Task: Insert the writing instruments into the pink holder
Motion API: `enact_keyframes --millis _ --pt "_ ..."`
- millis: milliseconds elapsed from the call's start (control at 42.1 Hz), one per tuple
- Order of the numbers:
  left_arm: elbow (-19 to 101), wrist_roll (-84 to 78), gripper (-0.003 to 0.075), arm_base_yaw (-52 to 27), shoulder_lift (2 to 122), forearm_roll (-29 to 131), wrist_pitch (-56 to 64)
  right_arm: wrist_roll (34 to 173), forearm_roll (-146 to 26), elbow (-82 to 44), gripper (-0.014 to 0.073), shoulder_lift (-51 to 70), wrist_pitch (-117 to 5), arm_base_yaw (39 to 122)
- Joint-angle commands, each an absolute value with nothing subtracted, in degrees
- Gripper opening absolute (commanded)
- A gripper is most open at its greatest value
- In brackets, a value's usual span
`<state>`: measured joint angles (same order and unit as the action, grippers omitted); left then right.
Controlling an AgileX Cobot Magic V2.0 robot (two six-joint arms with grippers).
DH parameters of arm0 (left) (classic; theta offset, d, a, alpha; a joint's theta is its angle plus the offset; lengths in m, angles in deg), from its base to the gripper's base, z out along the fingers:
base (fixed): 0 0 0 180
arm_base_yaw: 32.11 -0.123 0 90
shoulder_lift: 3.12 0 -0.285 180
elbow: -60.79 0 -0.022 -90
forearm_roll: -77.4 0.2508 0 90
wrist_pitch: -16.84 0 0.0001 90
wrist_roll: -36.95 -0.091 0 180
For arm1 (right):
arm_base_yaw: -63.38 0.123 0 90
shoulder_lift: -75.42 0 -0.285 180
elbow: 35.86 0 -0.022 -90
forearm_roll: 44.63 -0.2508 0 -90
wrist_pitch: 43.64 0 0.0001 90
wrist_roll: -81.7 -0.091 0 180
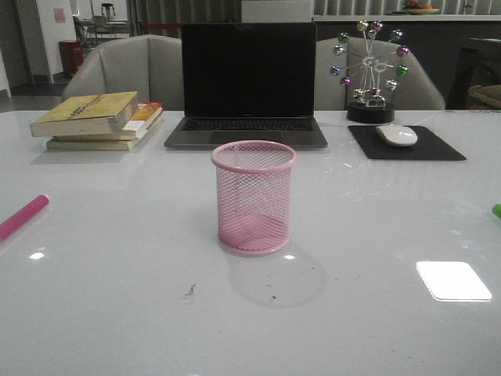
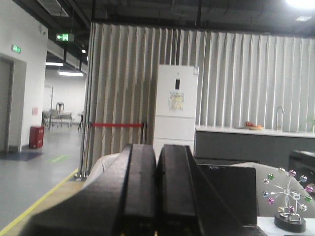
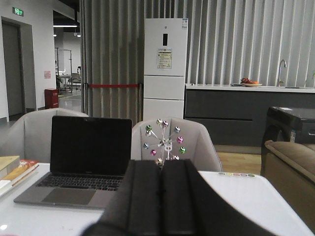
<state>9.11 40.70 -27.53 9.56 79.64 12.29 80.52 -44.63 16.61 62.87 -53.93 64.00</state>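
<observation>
The pink holder, a wire-mesh cup, stands upright and empty at the middle of the white table. A magenta pen lies flat at the far left edge, partly cut off by the frame. Only a sliver of the lime green pen shows at the far right edge. Neither arm appears in the front view. My left gripper is shut with nothing between its fingers, pointing level toward the back of the room. My right gripper is likewise shut and empty, aimed over the table's back.
An open laptop sits behind the cup. Stacked books lie back left. A ferris-wheel ornament and a mouse on a black pad are back right. Grey chairs stand beyond the table.
</observation>
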Motion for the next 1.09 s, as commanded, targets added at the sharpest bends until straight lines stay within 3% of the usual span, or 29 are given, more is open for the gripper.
enact_keyframes --millis 0,166,452,832,927,1022,1070 --pt "17.3 40.8 0.0097 -27.2 15.6 79.6 8.5 80.6 -44.3 8.4 0.0027 56.8 -54.4 63.7" --pt "26.7 40.8 0.0097 -27.2 24.5 79.6 -2.1 80.6 -44.3 -0.2 0.0027 47.4 -64.0 63.7" --pt "27.5 40.8 0.0097 -27.2 35.0 79.6 -15.5 80.6 -44.3 -1.1 0.0027 35.0 -80.0 63.7" --pt "27.5 40.8 0.0106 -27.2 47.4 79.1 -15.2 80.6 -43.6 -1.1 0.0043 22.1 -84.1 63.7" --pt "27.5 40.0 0.0217 -27.2 50.2 79.4 -15.7 80.6 -43.0 -1.1 0.0205 19.1 -84.0 63.7" --pt "27.5 38.3 0.0456 -27.2 52.0 79.4 -16.0 80.6 -43.0 -1.1 0.0423 16.1 -83.0 63.6" --pt "27.5 38.2 0.0537 -27.2 52.8 79.3 -16.0 80.5 -43.0 -1.1 0.0498 14.3 -82.7 63.6"
